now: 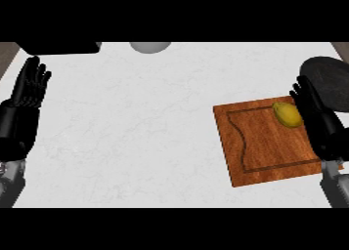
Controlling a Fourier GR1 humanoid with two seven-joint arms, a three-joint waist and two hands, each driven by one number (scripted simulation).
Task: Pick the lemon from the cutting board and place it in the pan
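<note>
A yellow lemon (287,114) lies on the far right part of a brown wooden cutting board (260,146). My right hand (317,114) stands over the board's right edge, just right of the lemon, its fingers straight and pointing away from me; it holds nothing. A dark round pan (333,80) sits beyond the board at the right edge, partly hidden behind that hand. My left hand (25,93) rests open at the far left, fingers up.
A black object (58,47) sits at the counter's far left corner. A grey rounded thing (149,46) shows at the far edge, middle. White marbled counter (134,127) spreads between the hands.
</note>
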